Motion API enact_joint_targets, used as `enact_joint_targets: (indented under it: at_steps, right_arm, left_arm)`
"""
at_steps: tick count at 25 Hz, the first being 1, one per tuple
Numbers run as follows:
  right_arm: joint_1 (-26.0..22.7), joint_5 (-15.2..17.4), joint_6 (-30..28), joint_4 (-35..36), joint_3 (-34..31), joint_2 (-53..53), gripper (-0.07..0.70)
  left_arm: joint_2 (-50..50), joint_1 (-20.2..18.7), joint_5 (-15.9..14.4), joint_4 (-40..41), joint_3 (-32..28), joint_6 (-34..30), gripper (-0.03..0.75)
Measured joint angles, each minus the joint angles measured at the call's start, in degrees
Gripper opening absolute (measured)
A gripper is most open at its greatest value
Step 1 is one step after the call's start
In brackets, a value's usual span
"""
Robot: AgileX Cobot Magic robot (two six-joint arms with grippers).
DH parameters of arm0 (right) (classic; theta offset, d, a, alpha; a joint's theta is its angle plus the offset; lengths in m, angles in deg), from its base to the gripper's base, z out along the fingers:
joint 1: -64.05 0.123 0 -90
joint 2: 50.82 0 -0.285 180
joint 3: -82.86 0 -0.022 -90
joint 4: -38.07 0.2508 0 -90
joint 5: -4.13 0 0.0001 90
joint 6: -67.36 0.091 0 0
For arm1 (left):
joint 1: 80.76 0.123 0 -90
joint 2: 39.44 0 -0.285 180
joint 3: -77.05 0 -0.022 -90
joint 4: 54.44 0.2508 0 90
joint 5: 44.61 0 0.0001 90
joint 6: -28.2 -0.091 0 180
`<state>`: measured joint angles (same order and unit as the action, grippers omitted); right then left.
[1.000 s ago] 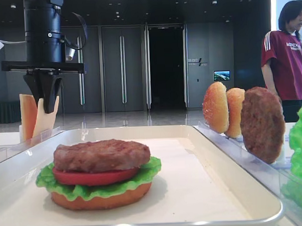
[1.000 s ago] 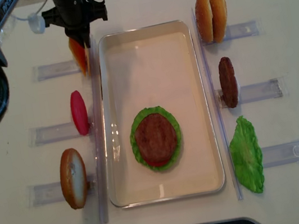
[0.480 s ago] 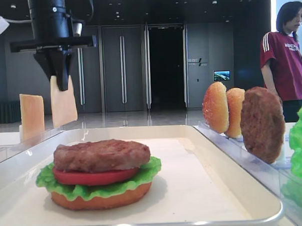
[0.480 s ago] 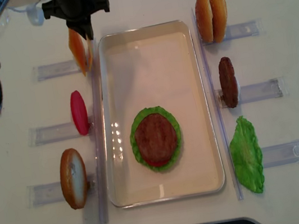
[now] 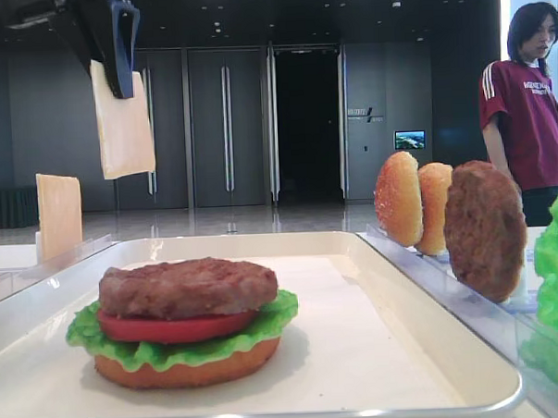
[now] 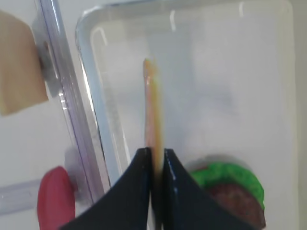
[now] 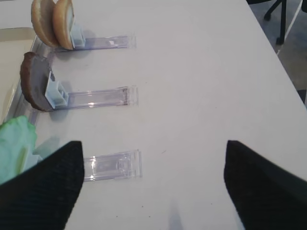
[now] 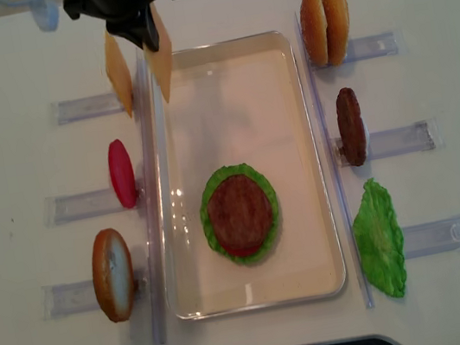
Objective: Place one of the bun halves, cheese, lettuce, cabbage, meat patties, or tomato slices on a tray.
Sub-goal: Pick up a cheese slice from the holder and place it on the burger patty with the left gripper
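The tray [image 8: 281, 51] is carrying a stacked bun, lettuce, tomato and patty [image 8: 240, 213]. The left gripper [image 6: 154, 160] is pinching the cheese [image 5: 124, 131] by its top edge, dangling it above the tray's far left corner. The right gripper [image 7: 153, 184] is hanging with fingers spread, gripping nothing.

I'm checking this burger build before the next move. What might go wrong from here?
The left gripper pinches the cheese only by its top edge, so the hanging slice may swing or slip. It hangs over the far corner of the tray, well short of the stacked patty; released here, it would miss the stack. Released edge-on, it may land tilted.
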<state>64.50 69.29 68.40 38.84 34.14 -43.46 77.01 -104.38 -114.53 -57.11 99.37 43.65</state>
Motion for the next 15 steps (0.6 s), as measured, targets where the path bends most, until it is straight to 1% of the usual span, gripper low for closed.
enact_joint_targets:
  at_steps: [1,2,7,9,15]
  right_arm:
    - [0.0,0.0,0.0,-0.1,0.0,0.0,0.593]
    - [0.0,0.0,0.0,-0.1,0.0,0.0,0.593]
    - [0.0,0.0,0.0,0.0,0.0,0.0,0.593]
    - [0.0,0.0,0.0,0.0,0.0,0.0,0.593]
    - [0.0,0.0,0.0,0.0,0.0,0.0,0.593]
  left_arm:
    - [-2.1,-0.2,0.6,-1.0,-2.8,-0.4,0.027]
    - [-4.3,-0.2,1.9,-2.5,-5.8,-0.7,0.027]
    - [-14.5,-0.3,9.6,-10.8,-19.6,-4.3,0.027]
    - [-18.2,-0.3,12.0,-13.3,-25.1,-5.8,0.027]
    - [-30.1,-0.3,18.5,-20.4,-38.8,-11.4,0.027]
